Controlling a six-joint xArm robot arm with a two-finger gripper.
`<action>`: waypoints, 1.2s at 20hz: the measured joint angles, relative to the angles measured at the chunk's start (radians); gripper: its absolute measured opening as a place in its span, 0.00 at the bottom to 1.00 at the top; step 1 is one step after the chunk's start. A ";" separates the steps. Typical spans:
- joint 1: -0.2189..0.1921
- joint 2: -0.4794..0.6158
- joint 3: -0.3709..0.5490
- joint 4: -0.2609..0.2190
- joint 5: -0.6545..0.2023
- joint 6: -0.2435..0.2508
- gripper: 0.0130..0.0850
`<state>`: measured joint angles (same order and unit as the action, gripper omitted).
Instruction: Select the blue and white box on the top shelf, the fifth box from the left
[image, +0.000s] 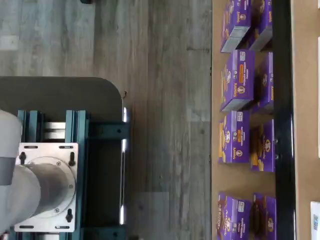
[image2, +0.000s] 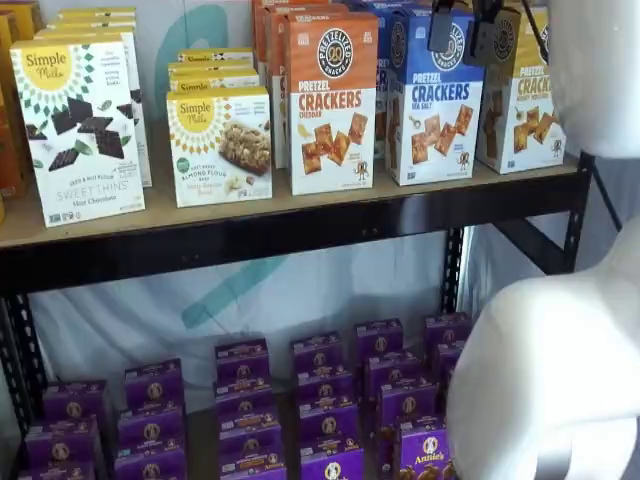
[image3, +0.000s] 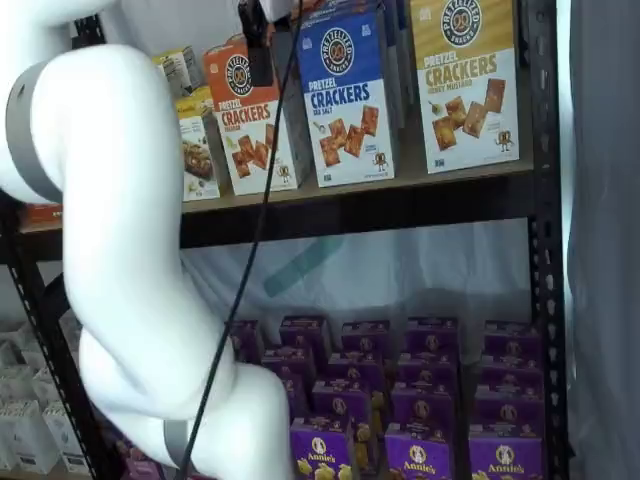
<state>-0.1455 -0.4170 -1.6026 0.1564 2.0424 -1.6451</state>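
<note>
The blue and white box (image2: 433, 100) is seen standing upright on the top shelf (image2: 300, 235), at the front edge, between an orange-topped cheddar crackers box (image2: 332, 105) and a yellow-topped crackers box (image2: 522, 100); more boxes of the same kinds are lined up behind each. Further along the same board, two Simple Mills boxes are set: a small almond flour bar box (image2: 222, 145) and a larger Sweet Thins box (image2: 82, 130).

The gripper (image2: 468, 32) is seen hanging from above in front of the blue and white box's upper part; its two black fingers are parted with a plain gap between them, and nothing is held. A black cable (image3: 250, 240) is seen dropping beside the white arm (image3: 120, 250).

On the lower level, many small purple boxes (image2: 330, 395) are arranged in rows. In the wrist view the same purple boxes (image: 237, 85) are seen from above beside a grey wood-grain floor (image: 165, 125). The shelf frame is made of black metal uprights (image3: 545, 250), with a pale sheet hung behind.
</note>
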 joint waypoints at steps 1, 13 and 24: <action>0.009 -0.003 0.005 -0.016 -0.006 0.002 1.00; 0.000 -0.053 0.109 0.031 -0.123 0.006 1.00; -0.082 -0.048 0.082 0.169 -0.213 -0.015 1.00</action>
<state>-0.2275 -0.4655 -1.5209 0.3249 1.8297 -1.6596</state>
